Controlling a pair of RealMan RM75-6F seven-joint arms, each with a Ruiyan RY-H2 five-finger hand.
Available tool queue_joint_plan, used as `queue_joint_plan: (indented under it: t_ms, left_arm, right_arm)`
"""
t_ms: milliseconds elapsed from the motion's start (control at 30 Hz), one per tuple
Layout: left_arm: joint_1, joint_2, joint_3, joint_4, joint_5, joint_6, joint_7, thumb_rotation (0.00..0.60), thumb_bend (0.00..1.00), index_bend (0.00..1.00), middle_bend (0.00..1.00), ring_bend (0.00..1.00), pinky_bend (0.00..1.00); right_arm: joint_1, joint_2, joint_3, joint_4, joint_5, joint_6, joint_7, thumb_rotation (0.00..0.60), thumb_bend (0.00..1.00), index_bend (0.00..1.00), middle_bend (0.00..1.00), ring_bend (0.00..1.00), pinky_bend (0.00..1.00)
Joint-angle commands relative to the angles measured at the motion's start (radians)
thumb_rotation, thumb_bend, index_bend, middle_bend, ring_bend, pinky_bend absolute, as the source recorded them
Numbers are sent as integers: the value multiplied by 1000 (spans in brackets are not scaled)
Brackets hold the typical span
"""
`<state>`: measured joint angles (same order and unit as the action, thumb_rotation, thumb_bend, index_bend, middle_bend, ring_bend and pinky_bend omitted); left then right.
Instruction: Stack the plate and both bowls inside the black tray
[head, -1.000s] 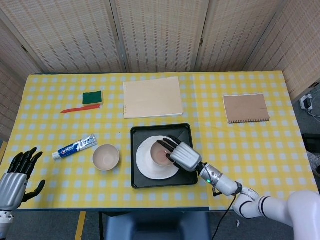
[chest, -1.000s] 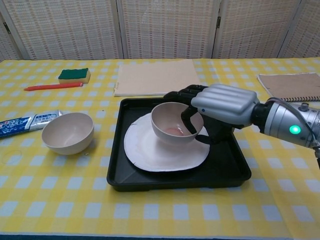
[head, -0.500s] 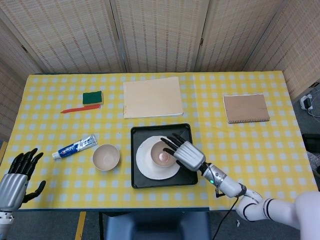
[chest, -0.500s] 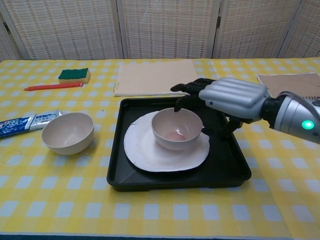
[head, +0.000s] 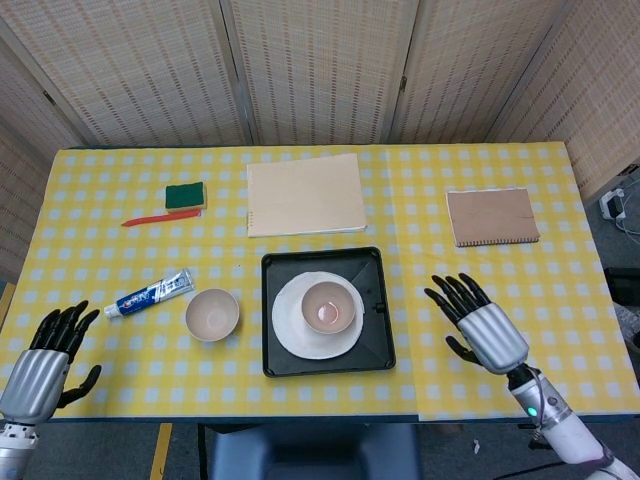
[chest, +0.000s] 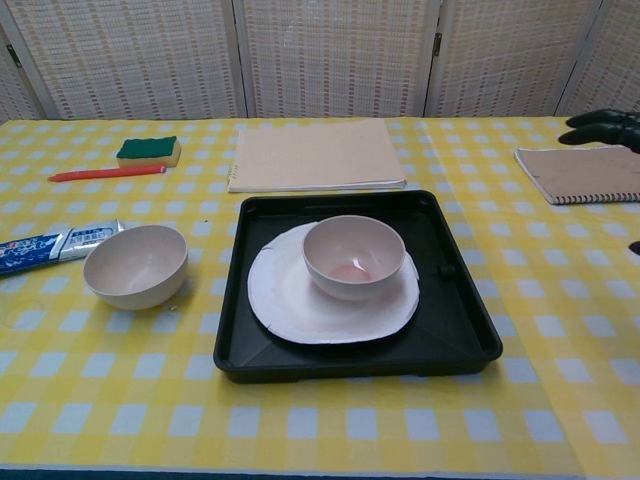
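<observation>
Now the right hand (head: 483, 325) has let go of the bowl and pulled back well right of the square black tray (head: 376, 352), fingers spread and empty. Far left of the tray the left hand (head: 45, 360) hovers open-fingered; just left of it sits a smooth round bowl (head: 212, 314), while inside lies the flat white plate (head: 293, 335) carrying the second bowl (head: 329, 306).
</observation>
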<state>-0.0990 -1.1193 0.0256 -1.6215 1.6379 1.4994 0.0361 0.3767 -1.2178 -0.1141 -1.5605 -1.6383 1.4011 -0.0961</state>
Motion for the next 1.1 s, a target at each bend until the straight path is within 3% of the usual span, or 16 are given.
queue_joint_plan:
  t_ms: [33, 233, 300, 400, 500, 600, 667, 833, 933, 1100]
  left_arm:
    - [-2, -3, 6, -10, 1, -11, 19, 600, 417, 0, 0, 0, 0]
    - [-6, -34, 11, 11, 51, 13, 33, 600, 416, 0, 10, 0, 4]
    - [-6, -70, 6, 40, 83, 44, 34, 600, 416, 25, 83, 34, 81]
    - [-8, -134, -5, 97, 128, 93, 38, 600, 416, 189, 375, 284, 442]
    - [-17, -210, -19, 174, 153, 118, 56, 600, 399, 275, 621, 510, 690]
    - [-19, -264, -38, 203, 140, 122, 118, 600, 369, 264, 836, 722, 863]
    - [-27, -283, -43, 211, 143, 118, 146, 600, 352, 281, 918, 808, 934]
    - [-54, -284, -55, 153, 49, 0, 188, 600, 328, 371, 1000, 961, 1000]
    - [-65, -305, -75, 131, -10, -44, 252, 600, 329, 411, 1000, 986, 1000]
    - [-96, -300, -64, 78, -70, -146, 244, 600, 333, 442, 1000, 993, 1000]
  right_arm:
    - [-132, 49, -36, -14, 51, 125, -18, 600, 366, 0, 0, 0, 0]
    - [-243, 78, -29, -13, 103, 214, 19, 600, 365, 0, 0, 0, 0]
    - [-254, 85, -29, -1, 91, 217, 45, 600, 366, 0, 0, 0, 0]
    - [-260, 94, -30, -1, 60, 219, 64, 600, 366, 0, 0, 0, 0]
    - [-269, 100, -28, -1, 32, 223, 72, 600, 366, 0, 0, 0, 0]
    - [-274, 99, -17, 6, 25, 221, 76, 600, 365, 0, 0, 0, 0]
    - [-276, 98, -10, 10, 28, 214, 79, 600, 365, 0, 0, 0, 0]
    - [-274, 83, 14, 32, 24, 197, 82, 600, 366, 0, 0, 0, 0]
    - [-274, 71, 24, 49, 22, 188, 82, 600, 366, 0, 0, 0, 0]
    - [-272, 65, 38, 60, 29, 162, 86, 600, 366, 0, 0, 0, 0]
